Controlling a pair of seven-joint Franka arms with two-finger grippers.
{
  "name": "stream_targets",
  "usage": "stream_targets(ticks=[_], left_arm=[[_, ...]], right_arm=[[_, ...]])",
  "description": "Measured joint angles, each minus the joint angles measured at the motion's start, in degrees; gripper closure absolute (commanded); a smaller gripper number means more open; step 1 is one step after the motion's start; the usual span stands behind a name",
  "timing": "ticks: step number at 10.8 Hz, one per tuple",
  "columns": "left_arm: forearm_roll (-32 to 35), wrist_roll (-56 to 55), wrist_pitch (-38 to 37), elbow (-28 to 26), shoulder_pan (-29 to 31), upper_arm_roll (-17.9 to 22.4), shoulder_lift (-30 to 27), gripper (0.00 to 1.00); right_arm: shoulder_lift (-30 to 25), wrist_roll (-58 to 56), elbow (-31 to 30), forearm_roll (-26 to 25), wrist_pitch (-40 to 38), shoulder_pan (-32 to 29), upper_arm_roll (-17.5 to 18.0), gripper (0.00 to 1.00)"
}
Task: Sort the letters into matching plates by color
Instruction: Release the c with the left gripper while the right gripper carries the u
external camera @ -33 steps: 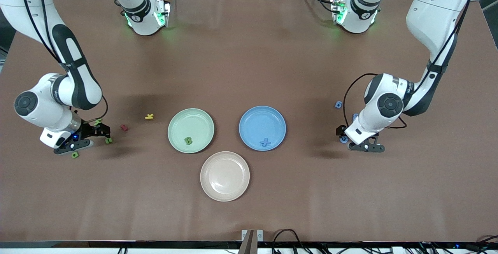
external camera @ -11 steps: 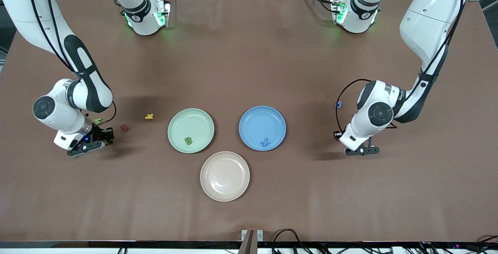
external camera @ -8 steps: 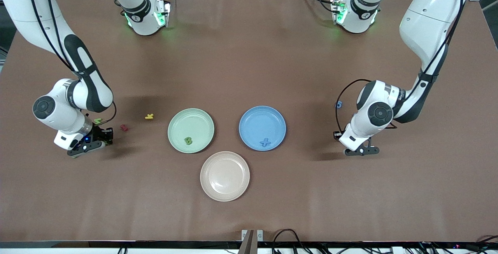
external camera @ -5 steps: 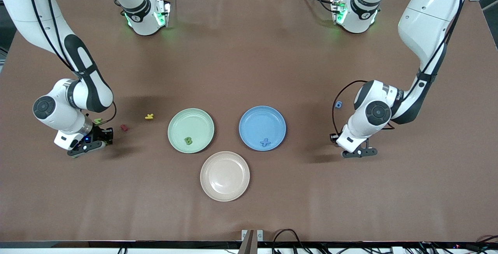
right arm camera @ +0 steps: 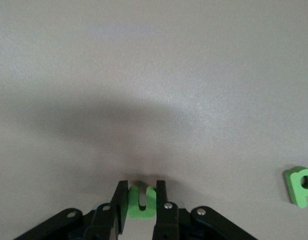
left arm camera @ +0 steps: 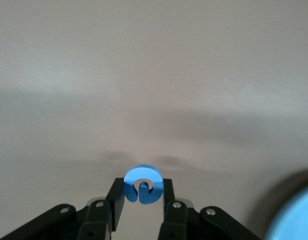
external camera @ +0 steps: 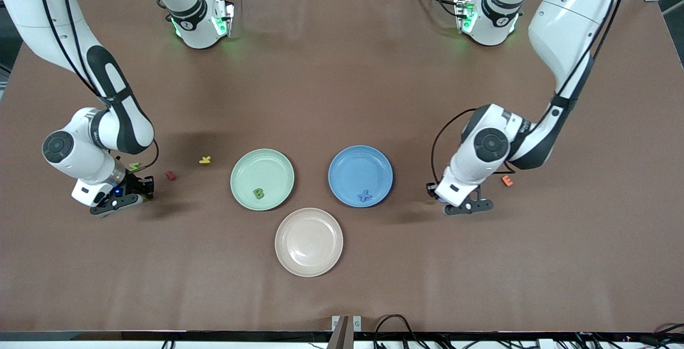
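Brown surface (external camera: 342, 98), carrying all items. Three plates near its middle: green plate (external camera: 262, 167) toward the right arm's end, holding a green B (external camera: 258, 193); blue plate (external camera: 360, 167) beside it toward the left arm's end, holding a blue X (external camera: 364, 195); beige plate (external camera: 309, 253) nearer the camera, unused. Left hand (external camera: 464, 208), over bare surface just beside the blue plate, clamped on a blue letter (left arm camera: 142, 184), presumably in transit to that plate. Right hand (external camera: 115, 203), low at its own end, pinching a green U (right arm camera: 142, 202), likely a fresh grasp before carrying to the green plate. Loose letters: green P (right arm camera: 298, 186) and another green letter (external camera: 133, 166) near the right hand; red letter (external camera: 170, 175), yellow letter (external camera: 204, 160), orange letter (external camera: 506, 180), presumably not for sorting.
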Motion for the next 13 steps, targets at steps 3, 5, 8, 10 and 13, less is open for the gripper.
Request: stream_targets(ticks=[3, 5, 8, 10, 13], left_arm=[[-0.07, -6.81, 0.00, 1.59, -5.48, -0.13, 0.04, 1.00], [-0.12, -9.42, -0.01, 2.62, -8.56, -0.16, 0.07, 1.00], [-3.84, -10.00, 0.02, 3.20, -13.70, -0.22, 0.33, 1.00], [-4.43, -12.12, 0.06, 4.80, -17.58, -0.26, 1.20, 0.58], [-4.45, -14.51, 0.19, 7.34, -22.65, -0.12, 2.47, 0.00]], right_arm=[[-2.33, 4.00, 1.26, 0.17, -4.54, 0.03, 0.01, 0.83], [-3.53, 9.27, 2.11, 0.28, -7.73, 0.40, 0.08, 0.83], [-4.61, 19.47, 2.91, 0.35, -10.88, 3.43, 0.22, 0.83], [-4.77, 25.33, 3.33, 0.39, -12.39, 5.90, 0.33, 0.82], [-4.98, 34.68, 4.15, 0.42, -14.23, 10.34, 0.66, 0.82]])
